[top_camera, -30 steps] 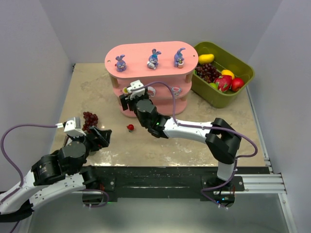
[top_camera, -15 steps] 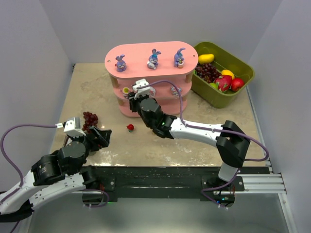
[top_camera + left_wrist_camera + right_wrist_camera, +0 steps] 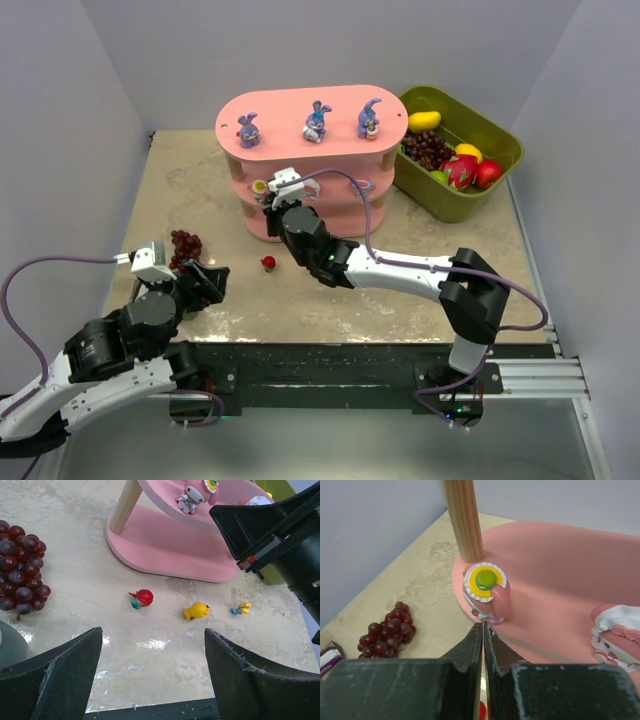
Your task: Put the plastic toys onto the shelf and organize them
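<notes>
The pink shelf (image 3: pixel 290 105) carries three purple-blue bunnies on its top board (image 3: pixel 248 129) (image 3: pixel 318 121) (image 3: pixel 369 118). On the middle board (image 3: pixel 560 570) a pink-and-white toy (image 3: pixel 486 592) with a yellow-and-green cap stands beside a wooden post. My right gripper (image 3: pixel 483 626) is shut and empty, its tips just in front of that toy. A second pink-and-white toy (image 3: pixel 615 630) lies to the right. My left gripper (image 3: pixel 152 632) hangs open over the table. Beyond it lie a red toy (image 3: pixel 142 598), a yellow toy (image 3: pixel 196 611) and a tiny blue-and-yellow one (image 3: pixel 242 609).
A dark red grape bunch (image 3: pixel 185 243) lies on the table left of the shelf, close to my left gripper (image 3: pixel 205 280). An olive-green bin (image 3: pixel 500 140) holding fake fruit stands right of the shelf. The right arm reaches across the table's middle.
The right gripper's jaws have gone from open to shut with nothing between them, and that arm has shifted slightly at the shelf's left end. The left arm has not moved.
</notes>
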Action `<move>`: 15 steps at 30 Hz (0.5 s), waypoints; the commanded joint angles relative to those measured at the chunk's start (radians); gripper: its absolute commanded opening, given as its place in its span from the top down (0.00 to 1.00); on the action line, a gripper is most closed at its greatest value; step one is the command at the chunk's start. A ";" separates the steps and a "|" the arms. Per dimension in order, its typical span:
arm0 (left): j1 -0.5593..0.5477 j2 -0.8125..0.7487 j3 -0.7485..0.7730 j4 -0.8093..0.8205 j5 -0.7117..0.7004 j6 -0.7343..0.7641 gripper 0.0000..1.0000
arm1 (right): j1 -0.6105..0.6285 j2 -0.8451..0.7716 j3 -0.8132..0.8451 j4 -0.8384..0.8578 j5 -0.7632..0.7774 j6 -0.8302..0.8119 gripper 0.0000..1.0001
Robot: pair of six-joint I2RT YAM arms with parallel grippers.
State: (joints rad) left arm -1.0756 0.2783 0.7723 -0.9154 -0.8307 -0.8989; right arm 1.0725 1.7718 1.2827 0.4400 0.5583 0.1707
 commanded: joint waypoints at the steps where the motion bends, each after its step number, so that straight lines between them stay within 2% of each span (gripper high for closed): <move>1: -0.001 -0.016 0.007 -0.005 -0.035 -0.025 0.13 | 0.003 0.023 0.049 0.039 0.028 -0.017 0.93; 15: -0.001 -0.007 0.007 -0.008 -0.041 -0.026 0.13 | 0.003 0.094 0.075 0.118 0.117 -0.085 0.97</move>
State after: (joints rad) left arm -1.0756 0.2687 0.7723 -0.9298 -0.8364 -0.9009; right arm 1.0725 1.8641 1.3094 0.4911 0.6151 0.1143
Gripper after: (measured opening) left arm 0.869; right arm 0.032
